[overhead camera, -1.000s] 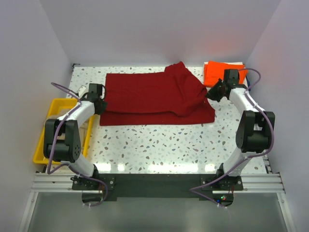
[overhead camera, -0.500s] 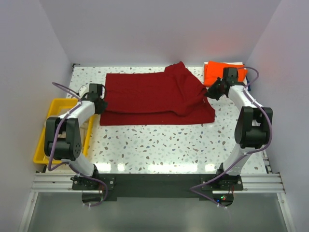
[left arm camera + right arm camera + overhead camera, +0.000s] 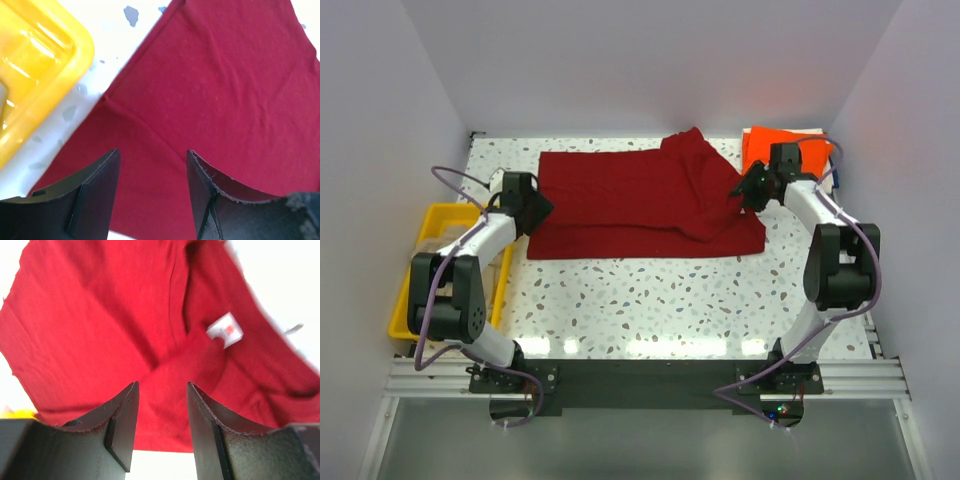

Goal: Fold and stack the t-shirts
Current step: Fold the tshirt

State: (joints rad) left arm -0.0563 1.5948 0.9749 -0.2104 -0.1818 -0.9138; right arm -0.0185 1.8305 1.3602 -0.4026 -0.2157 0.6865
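The dark red t-shirt (image 3: 630,200) lies folded lengthwise across the back of the table, its right end bunched. My left gripper (image 3: 542,208) hovers over the shirt's left edge, open, with only flat red cloth (image 3: 215,85) showing below the gap between the fingers (image 3: 152,155). My right gripper (image 3: 742,190) is over the shirt's right end, also open and holding nothing (image 3: 162,386). The white neck label (image 3: 225,330) shows just beyond its fingers. A folded bright orange t-shirt (image 3: 770,150) sits at the back right corner, behind the right gripper, with a pale edge (image 3: 812,132) under it.
A yellow plastic tray (image 3: 405,300) stands on the table's left side, close beside my left arm; its rim (image 3: 60,75) shows in the left wrist view. White walls close in the back and both sides. Speckled tabletop (image 3: 650,300) lies in front of the shirt.
Both grippers were shut on the dark red shirt's ends and have opened, letting the cloth go. The right gripper has shifted slightly left; the shirt lies as before.
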